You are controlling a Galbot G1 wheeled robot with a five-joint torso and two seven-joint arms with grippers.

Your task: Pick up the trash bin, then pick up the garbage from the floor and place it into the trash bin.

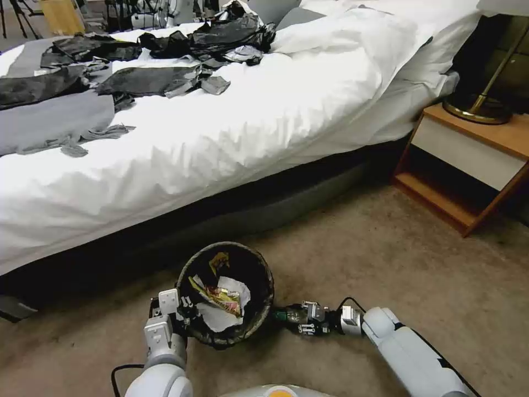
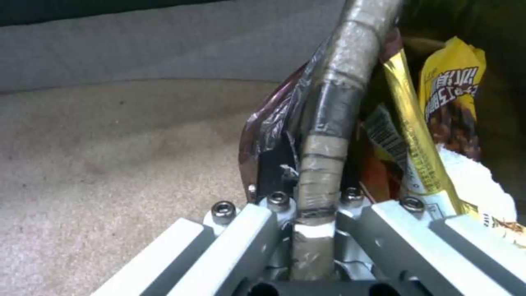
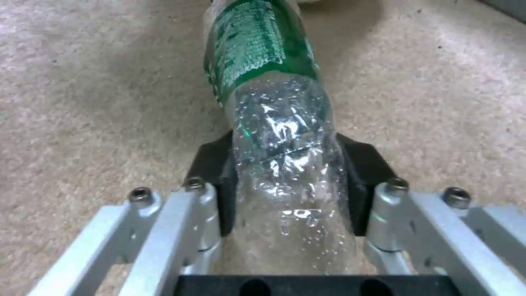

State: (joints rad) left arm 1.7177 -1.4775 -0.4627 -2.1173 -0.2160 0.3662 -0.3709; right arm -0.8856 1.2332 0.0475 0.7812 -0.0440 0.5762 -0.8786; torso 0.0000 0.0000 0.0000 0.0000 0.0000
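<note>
Left gripper (image 2: 315, 193) jaws clamped on the tape-wrapped rim of the trash bin (image 2: 337, 107), its dark glossy plastic liner bag (image 2: 274, 119) folded over the edge. Inside: yellow printed snack wrapper (image 2: 452, 102), gold foil wrapper strip (image 2: 414, 135), white crumpled tissue (image 2: 474, 185). Beige carpet floor (image 2: 121, 164) beside.

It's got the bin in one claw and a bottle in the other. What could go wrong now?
The right gripper pinches the crumpled clear bottle on its soft, wet-looking body, so it might slip or squirm free. The bottle sits beside the trash bin, below its rim, and could knock it while lifting. The left gripper holds the bin by the rim alone, so a bump might tip it and spill the wrappers.
</note>
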